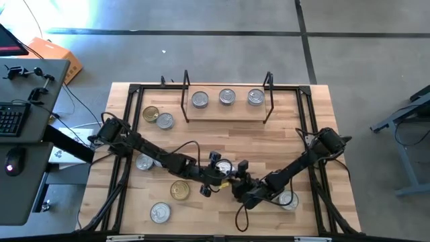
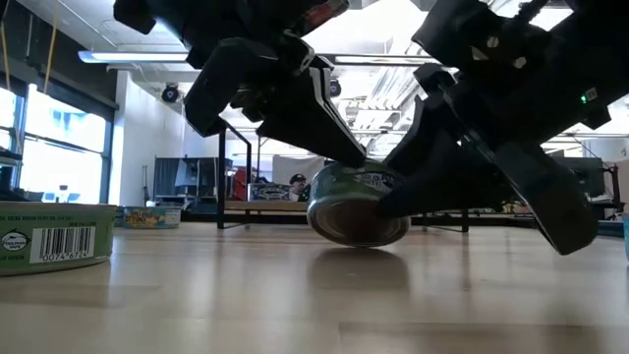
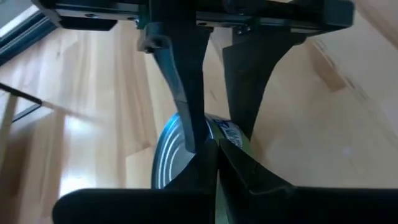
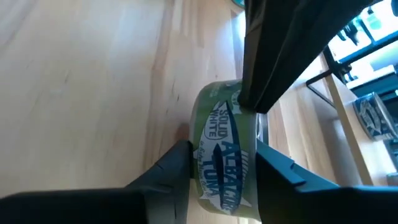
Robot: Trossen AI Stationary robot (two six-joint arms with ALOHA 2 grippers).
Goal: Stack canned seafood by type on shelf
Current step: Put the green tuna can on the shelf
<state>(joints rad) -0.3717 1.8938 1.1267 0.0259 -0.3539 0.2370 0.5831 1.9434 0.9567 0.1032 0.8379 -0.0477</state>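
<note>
High view: the left gripper (image 1: 213, 176), fingers closed, presses against a tilted tin (image 1: 224, 167) at the table's (image 1: 316, 134) front centre. The right gripper (image 1: 239, 183) clamps that tin by its green-labelled wall, one rim touching the wood. Three silver tins stand in a row on the shelf (image 1: 227, 109) behind.

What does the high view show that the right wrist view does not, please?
Only the high view shows the shelf carrying three tins, the loose tins on the table, and both arms reaching toward the table's middle. Only the right wrist view shows the label of the green tuna tin, reading solid white albacore tuna, with a finger on each side of it. Both show the right gripper at that tin, beside the left gripper.
</note>
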